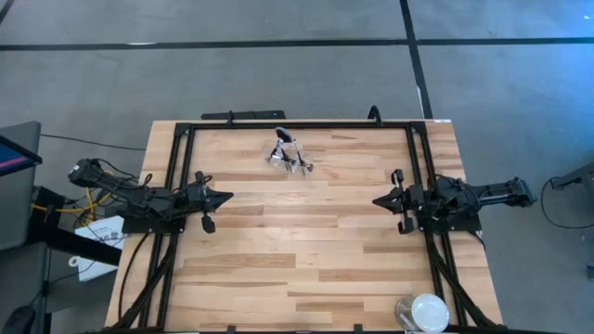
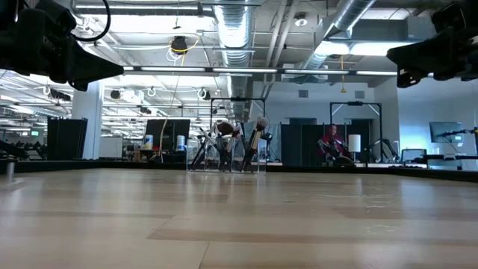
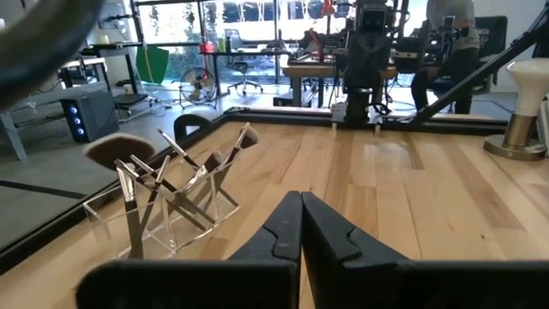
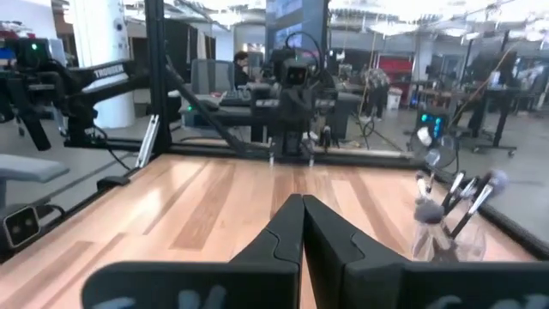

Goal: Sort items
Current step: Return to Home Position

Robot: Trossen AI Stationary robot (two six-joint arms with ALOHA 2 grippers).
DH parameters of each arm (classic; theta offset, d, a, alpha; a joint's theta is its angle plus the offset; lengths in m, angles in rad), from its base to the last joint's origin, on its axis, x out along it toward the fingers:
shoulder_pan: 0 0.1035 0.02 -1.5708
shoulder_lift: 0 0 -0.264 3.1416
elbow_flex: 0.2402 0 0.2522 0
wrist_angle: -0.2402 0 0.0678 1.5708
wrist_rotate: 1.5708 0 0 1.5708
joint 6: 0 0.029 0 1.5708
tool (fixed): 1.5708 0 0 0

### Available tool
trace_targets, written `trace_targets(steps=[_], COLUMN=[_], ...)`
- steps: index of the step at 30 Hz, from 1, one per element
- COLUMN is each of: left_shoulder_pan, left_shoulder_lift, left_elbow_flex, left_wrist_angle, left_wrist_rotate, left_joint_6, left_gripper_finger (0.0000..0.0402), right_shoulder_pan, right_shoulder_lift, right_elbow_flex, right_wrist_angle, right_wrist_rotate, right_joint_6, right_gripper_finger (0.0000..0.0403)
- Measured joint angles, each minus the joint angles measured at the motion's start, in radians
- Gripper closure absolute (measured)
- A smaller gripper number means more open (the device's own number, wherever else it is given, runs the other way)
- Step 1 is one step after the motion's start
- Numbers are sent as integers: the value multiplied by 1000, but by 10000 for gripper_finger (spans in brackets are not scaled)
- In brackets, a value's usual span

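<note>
Brushes point(image 1: 290, 154), light & slim w/ soft tips, likely slip: pinch mid-handle, not bristles; both arms' jaws together, well apart from holder point(image 3: 216, 208).

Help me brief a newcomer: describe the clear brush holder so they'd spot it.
On the wooden table, look midway along the high view's top edge. The clear plastic holder stands there, bristling with black-handled brushes; the only other loose item, a white lamp-like thing, sits bottom-right.

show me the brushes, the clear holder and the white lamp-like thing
brushes point(image 3: 120, 151), left wrist view, fluffy head of the biggest one
clear holder point(image 3: 107, 225), left wrist view, its near wall
white lamp-like thing, high view, its middle
</note>
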Motion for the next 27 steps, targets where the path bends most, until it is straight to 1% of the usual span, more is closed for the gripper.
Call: trace_targets(steps=[6,27], left_shoulder_pan=[0,0], left_shoulder_lift=[1,1], left_elbow_flex=[0,0], left_wrist_angle=[0,8], left_wrist_rotate=[0,0], left_joint_6=[0,0], left_gripper_finger=[398,398], right_shoulder_pan=[0,0], right_shoulder_lift=[0,0], right_elbow_flex=[0,-2], right_wrist_angle=[-6,-16], right_wrist_rotate=[0,0], right_joint_6=[76,80], right_gripper_finger=[402,402])
